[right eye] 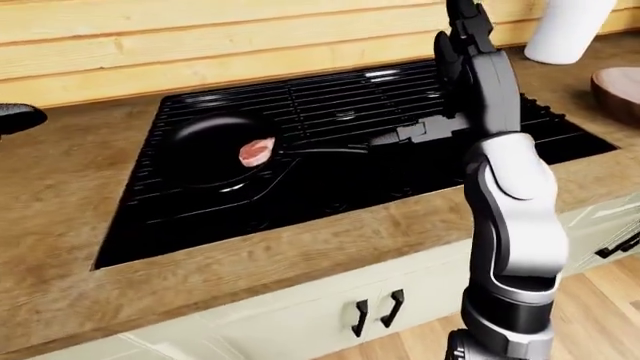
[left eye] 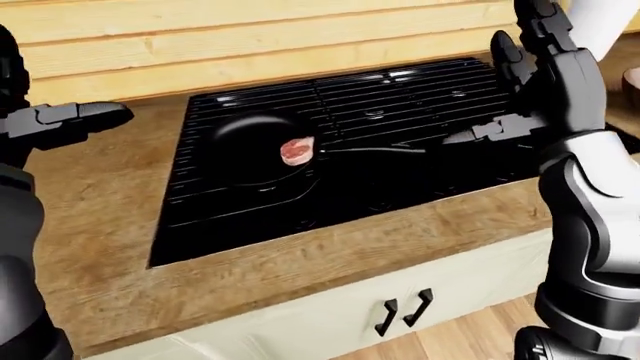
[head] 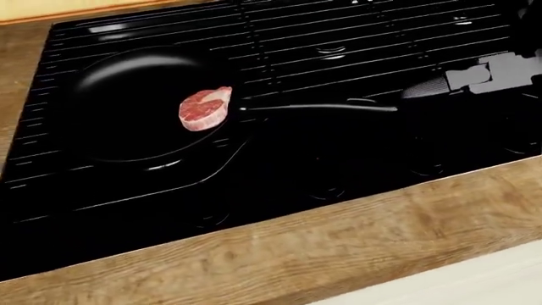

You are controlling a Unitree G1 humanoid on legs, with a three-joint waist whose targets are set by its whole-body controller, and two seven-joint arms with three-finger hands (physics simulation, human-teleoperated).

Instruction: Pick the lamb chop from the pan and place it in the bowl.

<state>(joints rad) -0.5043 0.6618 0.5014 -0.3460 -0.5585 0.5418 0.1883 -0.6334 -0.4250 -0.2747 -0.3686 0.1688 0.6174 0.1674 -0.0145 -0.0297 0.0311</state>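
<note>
While the humanoid stands at a kitchen stove, this is the scene.

Lamb chop: the raw pink-and-red lamb chop (head: 205,108) lies inside the round black frying pan (head: 127,108), against the pan's right rim in the head view, where the handle begins.

Pan: it sits on the left half of the black ridged stove top (left eye: 400,97), nearer the stove's left edge than its right; its long black handle (head: 318,108) points toward the right of the head view.

Right hand: the grey-and-black three-finger right hand (left eye: 510,124) hangs over the right part of the stove, fingers spread and holding nothing; one dark fingertip (head: 424,89) sits just beside the end of the pan handle, and contact cannot be told.

Left hand: the left hand (left eye: 75,116) hovers over the brown wooden counter (left eye: 90,217) off the stove's left edge, well apart from the pan, fingers extended and empty.

Surroundings: cream cabinet doors with black handles (left eye: 405,311) run below the counter's near edge; a white cylinder (right eye: 570,26) and part of a round brown wooden object (right eye: 618,90) stand near the counter's right end in the right-eye view.
</note>
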